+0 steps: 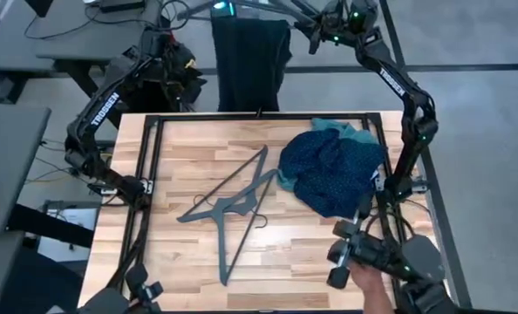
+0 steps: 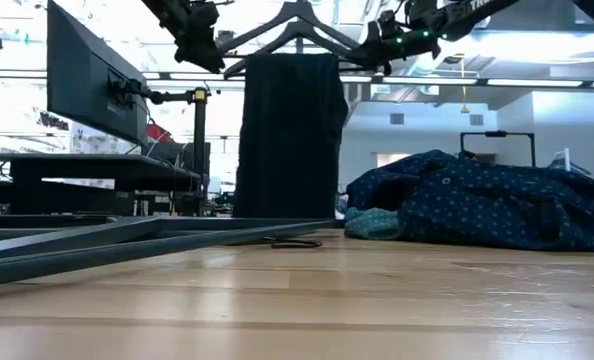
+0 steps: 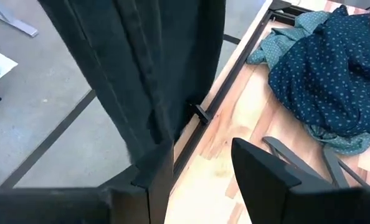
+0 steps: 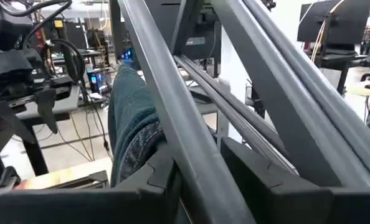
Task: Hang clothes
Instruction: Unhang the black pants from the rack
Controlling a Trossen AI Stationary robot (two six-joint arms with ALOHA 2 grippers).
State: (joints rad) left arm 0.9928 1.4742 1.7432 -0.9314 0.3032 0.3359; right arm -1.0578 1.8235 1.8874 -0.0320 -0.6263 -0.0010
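"TROSSEN" printed on both arms. Beyond desk's [image 1: 198,166] far edge: left pincer [image 1: 187,77] released beside hanging jeans [image 1: 250,65]; right pincer [image 1: 314,35] clenched on hanger [image 2: 295,30].

Non-task items on and around the table

Two black hangers [image 1: 233,209] are laid crossed on the wooden table [image 1: 189,148], inside a black metal frame [image 1: 150,174]. A monitor [image 2: 82,80] is seen on a desk beyond.
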